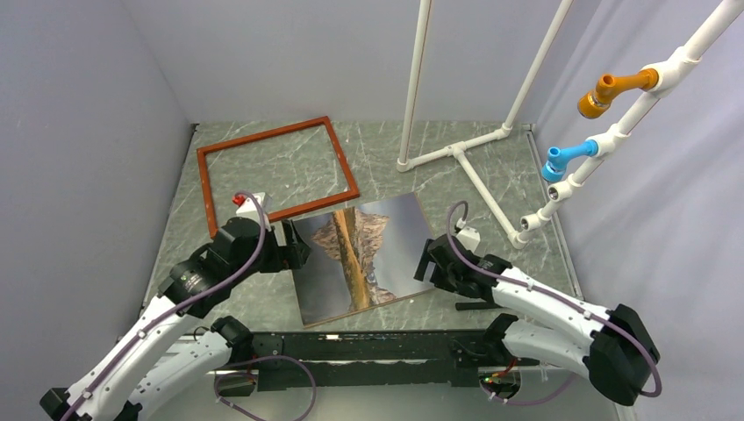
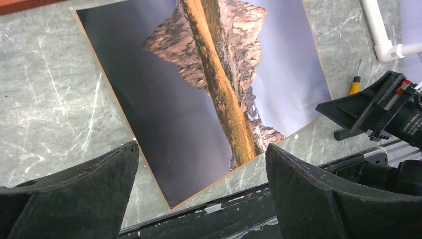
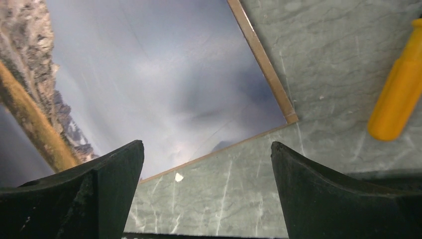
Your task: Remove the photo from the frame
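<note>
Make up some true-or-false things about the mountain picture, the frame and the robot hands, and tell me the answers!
1. The photo lies picture side up on the table, out of the frame. True.
2. The left gripper is pinching the photo. False: its jaws are open and hold nothing.
3. The table shows through the empty frame. True.
4. The yellow-handled screwdriver lies inside the frame. False: it lies on the table beside the photo.
5. The right gripper is shut. False: it is open.
</note>
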Controlling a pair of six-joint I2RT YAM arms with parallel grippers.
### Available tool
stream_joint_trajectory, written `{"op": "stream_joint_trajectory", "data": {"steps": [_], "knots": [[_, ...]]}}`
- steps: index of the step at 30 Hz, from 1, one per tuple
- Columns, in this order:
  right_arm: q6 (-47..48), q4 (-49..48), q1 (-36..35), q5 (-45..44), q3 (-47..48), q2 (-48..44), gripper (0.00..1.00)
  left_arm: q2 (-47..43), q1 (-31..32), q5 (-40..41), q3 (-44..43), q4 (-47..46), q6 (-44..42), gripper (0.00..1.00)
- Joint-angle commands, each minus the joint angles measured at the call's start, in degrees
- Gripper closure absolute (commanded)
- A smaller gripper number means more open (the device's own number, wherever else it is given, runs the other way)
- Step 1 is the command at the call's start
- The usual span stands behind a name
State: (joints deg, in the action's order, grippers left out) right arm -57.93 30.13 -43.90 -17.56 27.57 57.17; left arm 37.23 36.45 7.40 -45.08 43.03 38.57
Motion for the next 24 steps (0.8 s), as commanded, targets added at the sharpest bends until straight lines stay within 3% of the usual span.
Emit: {"op": "stream_joint_trajectory", "data": {"steps": [1, 6, 13, 19, 24], "knots": [[1.4, 11.0, 0.2, -1.4, 7.6, -5.2, 0.01, -0.4, -0.3, 2.0, -5.6, 2.5, -2.6, 0.01], [8.2, 19.0, 0.2, -4.5, 18.2, -12.1, 0.01, -0.4, -0.3, 4.4, -13.3, 4.7, -6.5, 0.01], [22.9, 26.1, 0.3, -11.4, 41.3, -11.2, 0.00, 0.0, -0.3, 7.7, -26.9, 4.6, -12.2, 0.01], [33.4, 25.0, 0.3, -14.6, 53.0, -12.6, 0.00, -1.2, -0.3, 8.7, -34.1, -1.3, -18.6, 0.00], [38.8, 21.5, 0.2, -15.9, 56.3, -16.4, 0.00, -5.4, -0.2, 11.7, -33.3, -6.6, -20.6, 0.01]]}}
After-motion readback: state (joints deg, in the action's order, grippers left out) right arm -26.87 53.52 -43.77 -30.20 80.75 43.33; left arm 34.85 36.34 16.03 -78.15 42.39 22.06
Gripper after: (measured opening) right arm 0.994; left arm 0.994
